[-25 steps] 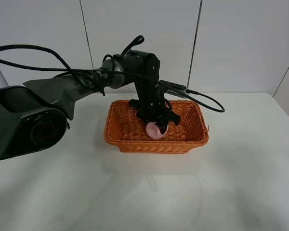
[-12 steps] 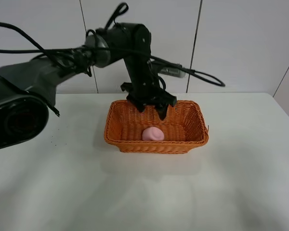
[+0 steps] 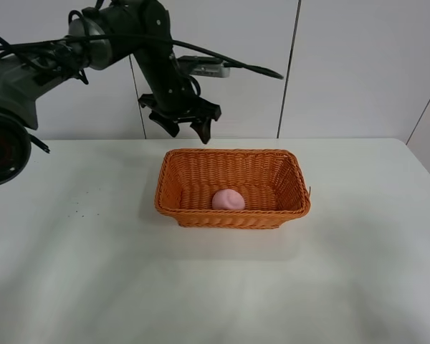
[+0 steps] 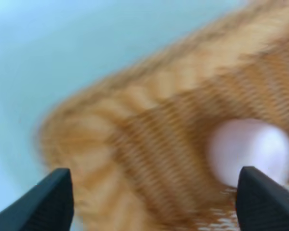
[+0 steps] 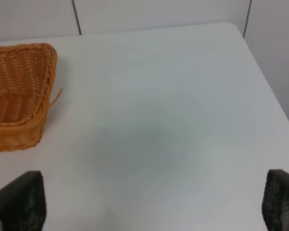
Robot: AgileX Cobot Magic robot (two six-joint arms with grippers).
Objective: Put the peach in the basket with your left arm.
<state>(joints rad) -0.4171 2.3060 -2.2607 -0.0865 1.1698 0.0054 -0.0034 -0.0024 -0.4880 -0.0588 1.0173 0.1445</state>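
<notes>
The pale pink peach (image 3: 228, 199) lies inside the orange wicker basket (image 3: 294, 204) on the white table, near its front wall. My left gripper (image 3: 184, 129) is open and empty, raised above and behind the basket's back left corner. In the blurred left wrist view the peach (image 4: 250, 150) and the basket (image 4: 149, 144) show between the two spread fingertips (image 4: 53, 202). My right gripper (image 5: 154, 207) is open and empty; its fingertips (image 5: 19, 202) hang over bare table to the right of the basket (image 5: 19, 96).
The white table (image 3: 358, 272) spreads around the basket. A panelled white wall stands behind. The table's right edge (image 5: 269, 86) shows in the right wrist view.
My left gripper let go of the peach in the basket, then rose and drew back to the left, away from the basket. The peach stays still.
</notes>
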